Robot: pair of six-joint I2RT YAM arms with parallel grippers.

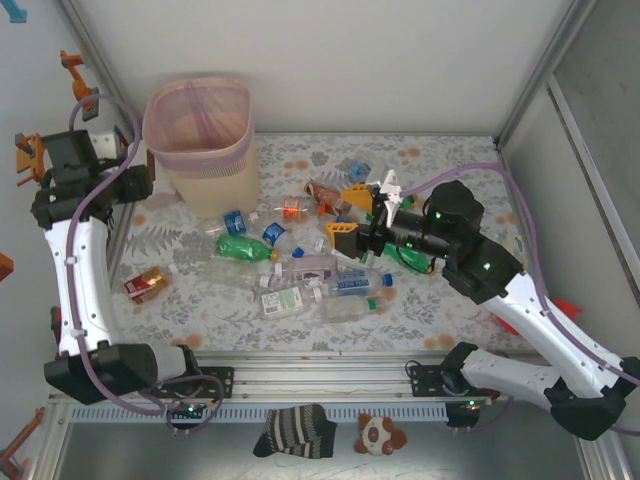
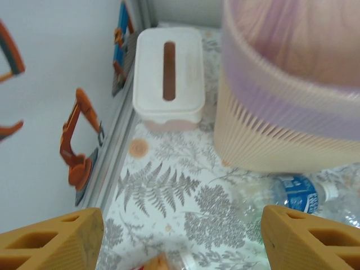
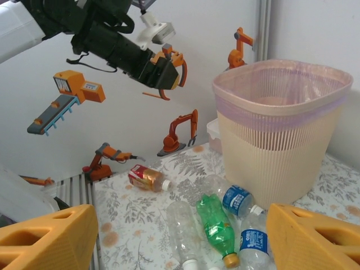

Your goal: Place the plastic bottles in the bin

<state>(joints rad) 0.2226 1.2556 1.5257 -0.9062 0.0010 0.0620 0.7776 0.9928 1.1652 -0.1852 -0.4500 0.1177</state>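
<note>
- As we look from the front of the table point(image 1: 450, 310), the left gripper point(image 2: 180, 236) hangs high near the back-left corner, just beside the bin point(image 1: 215, 180). Its orange fingers point(image 2: 56, 242) stand wide apart with nothing between them.
- Below that gripper, in the left wrist view, we see a white box point(image 2: 169, 73) with a brown slot against the left wall, close beside the bin.
- A bottle with a red label point(image 1: 147, 285) lies alone on the table near the left arm, well apart from the others.
- The beige bin stands upright at the back left, lined with a pink bag. We cannot tell from these views whether any bottle is inside it.
- Just in front of the bin lies a clear bottle with a blue label point(image 1: 235, 222), and near it a green bottle point(image 1: 240, 248) lies on its side.
- Towards the middle we see a loose heap of clear crushed bottles point(image 1: 300, 295), several touching one another, plus one with an orange label point(image 1: 292, 208) further back.
- The right gripper point(image 1: 350, 215) hovers over the right side of the heap, pointing left towards the bin. Its jaws are spread wide and hold nothing.
- Off the near edge of the table, between the arm bases, lie a striped sock point(image 1: 295, 430) and a small stuffed toy point(image 1: 380, 433).
</note>
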